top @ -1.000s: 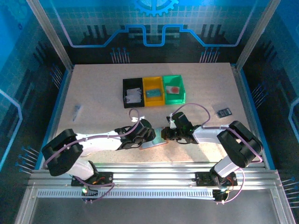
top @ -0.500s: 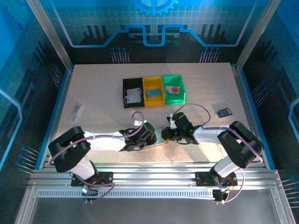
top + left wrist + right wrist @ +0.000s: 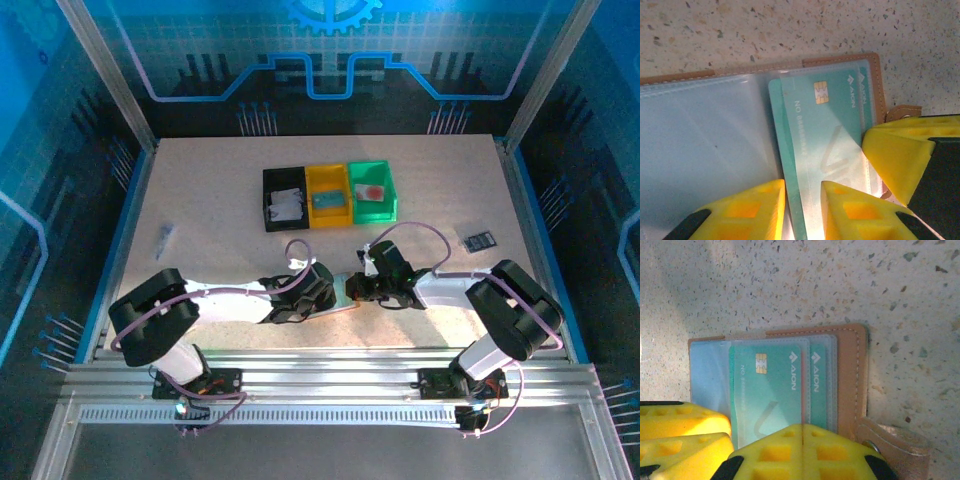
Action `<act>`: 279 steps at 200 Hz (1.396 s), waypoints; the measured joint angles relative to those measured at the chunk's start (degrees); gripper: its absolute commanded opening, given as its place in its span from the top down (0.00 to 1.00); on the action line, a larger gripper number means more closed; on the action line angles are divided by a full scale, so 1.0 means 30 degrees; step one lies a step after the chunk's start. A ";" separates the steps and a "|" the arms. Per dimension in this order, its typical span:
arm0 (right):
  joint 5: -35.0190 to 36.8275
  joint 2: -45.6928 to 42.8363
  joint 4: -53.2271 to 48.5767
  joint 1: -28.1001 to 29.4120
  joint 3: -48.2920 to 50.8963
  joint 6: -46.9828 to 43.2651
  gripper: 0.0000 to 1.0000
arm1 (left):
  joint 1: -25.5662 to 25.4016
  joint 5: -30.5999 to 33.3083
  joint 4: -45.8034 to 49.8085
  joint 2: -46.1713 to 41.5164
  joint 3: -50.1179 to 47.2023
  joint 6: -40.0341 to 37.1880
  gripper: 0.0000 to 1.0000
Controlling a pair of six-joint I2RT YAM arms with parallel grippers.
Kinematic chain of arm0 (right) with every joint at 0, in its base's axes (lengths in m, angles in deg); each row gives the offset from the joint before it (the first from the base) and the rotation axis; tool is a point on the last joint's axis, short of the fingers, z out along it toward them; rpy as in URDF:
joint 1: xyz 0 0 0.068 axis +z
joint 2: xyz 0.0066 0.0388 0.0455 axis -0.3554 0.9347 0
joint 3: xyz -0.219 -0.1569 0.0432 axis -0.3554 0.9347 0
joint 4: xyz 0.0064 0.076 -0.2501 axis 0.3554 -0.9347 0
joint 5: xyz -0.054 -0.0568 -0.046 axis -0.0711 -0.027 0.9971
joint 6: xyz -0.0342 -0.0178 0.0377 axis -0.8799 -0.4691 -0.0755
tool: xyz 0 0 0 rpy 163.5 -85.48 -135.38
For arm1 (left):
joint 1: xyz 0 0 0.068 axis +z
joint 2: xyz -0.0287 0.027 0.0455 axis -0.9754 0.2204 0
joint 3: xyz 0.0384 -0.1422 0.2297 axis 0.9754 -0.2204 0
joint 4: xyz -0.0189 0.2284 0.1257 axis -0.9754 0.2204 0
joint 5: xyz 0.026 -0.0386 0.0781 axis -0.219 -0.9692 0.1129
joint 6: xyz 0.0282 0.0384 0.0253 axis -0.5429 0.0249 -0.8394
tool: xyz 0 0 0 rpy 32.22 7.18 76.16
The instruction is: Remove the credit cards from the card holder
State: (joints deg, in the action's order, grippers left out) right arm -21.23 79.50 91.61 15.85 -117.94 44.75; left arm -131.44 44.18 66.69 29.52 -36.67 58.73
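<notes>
Card holder [image 3: 847, 370]: tan stitched leather, clear pockets, teal credit card [image 3: 770, 390]; left claw [image 3: 802, 202] narrowly parted, right claw [image 3: 802, 437] closed.

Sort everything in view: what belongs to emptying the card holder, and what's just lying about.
Job: card holder, green cards in its sleeves, left hand, right hand.
Lying about: black bin, yellow bin, green bin, small dark item at right, small grey item at left.
</notes>
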 measured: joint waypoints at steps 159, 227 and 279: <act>-0.0058 -0.0029 0.0357 -0.0007 0.0219 0.0219 1.00 | 0.0000 0.0379 0.0000 0.0335 0.0022 0.0007 0.85; -0.0117 0.0029 0.0663 -0.0036 0.0321 0.0342 1.00 | 0.0000 0.0714 -0.0117 0.0335 -0.0109 0.0022 0.93; -0.0350 0.0066 0.0838 -0.0124 0.0393 0.0423 1.00 | -0.0007 0.0903 -0.0372 0.0233 -0.0291 0.0022 1.00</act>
State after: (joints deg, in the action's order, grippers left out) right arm -22.28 79.70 94.12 15.48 -116.76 46.02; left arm -131.46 46.89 65.57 30.22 -37.54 58.79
